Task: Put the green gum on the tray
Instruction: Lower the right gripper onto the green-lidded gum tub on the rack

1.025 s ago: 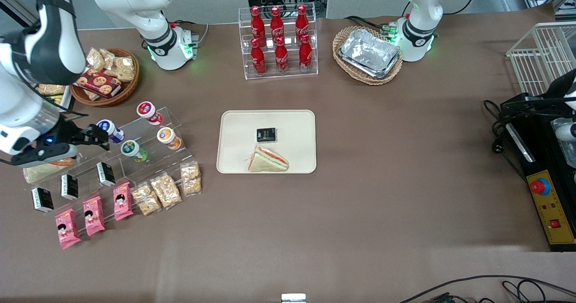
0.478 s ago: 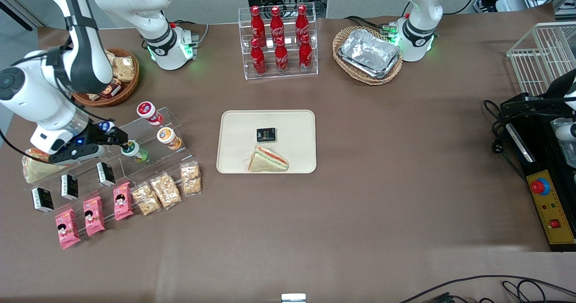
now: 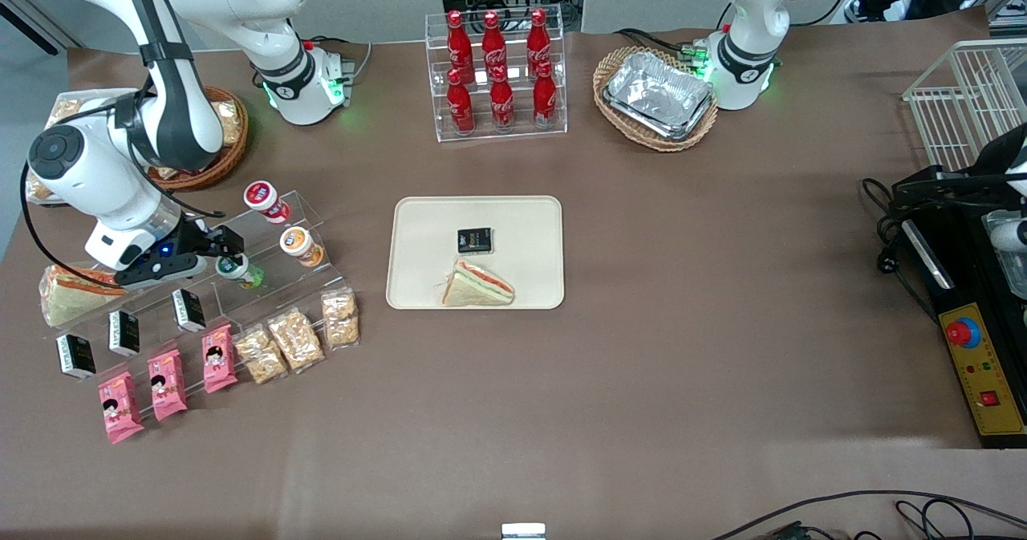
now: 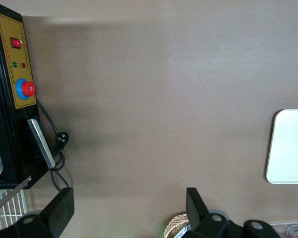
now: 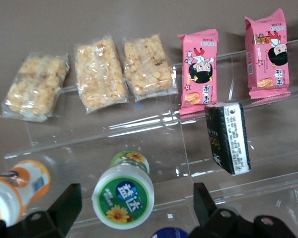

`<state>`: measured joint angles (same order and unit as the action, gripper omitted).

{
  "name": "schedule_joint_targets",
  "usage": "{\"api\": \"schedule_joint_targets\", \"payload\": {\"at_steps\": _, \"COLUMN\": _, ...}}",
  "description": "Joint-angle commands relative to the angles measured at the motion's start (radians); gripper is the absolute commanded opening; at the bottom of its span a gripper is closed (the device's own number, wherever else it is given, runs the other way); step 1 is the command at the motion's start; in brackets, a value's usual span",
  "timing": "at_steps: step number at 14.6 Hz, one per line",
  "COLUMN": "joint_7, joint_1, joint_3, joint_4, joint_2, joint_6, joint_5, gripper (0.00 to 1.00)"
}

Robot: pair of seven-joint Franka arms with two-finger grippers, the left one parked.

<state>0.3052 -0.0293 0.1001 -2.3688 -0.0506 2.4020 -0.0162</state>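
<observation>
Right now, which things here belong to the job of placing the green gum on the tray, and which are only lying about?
Belong to the job:
- green gum on the clear stand
- tray, mid-table
- gripper, open above the green gum

Only lying about:
- sandwich and black packet on the tray
- orange-lidded bottle
- pink snack packs
- cola bottles

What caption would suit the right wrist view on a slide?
Open gripper poised above the green gum on its clear acrylic stand, snack packets nearby.
</observation>
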Motion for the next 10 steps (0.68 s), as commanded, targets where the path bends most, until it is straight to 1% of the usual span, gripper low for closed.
{"api": "schedule_joint_targets", "payload": {"at_steps": 1, "joint_7": 0.014, "joint_1": 0.002, "joint_3": 0.001, "joint_4": -0.023, "joint_2": 0.001, "joint_6": 0.051, "joint_5": -0.074, "gripper": 1.00}}
{"api": "schedule_joint_targets", "payload": {"at_steps": 7, "joint_7": 0.006, "joint_1": -0.004, "joint_3": -0.002, "joint_4": -0.033, "joint_2": 0.029, "joint_6": 0.086, "joint_5": -0.074, "gripper": 1.00}}
{"api": "schedule_joint_targets", "payload": {"at_steps": 10, "joint_7": 0.005, "joint_1": -0.006, "joint_3": -0.002, "joint_4": -0.073, "joint_2": 0.043, "joint_6": 0.167, "joint_5": -0.074, "gripper": 1.00}}
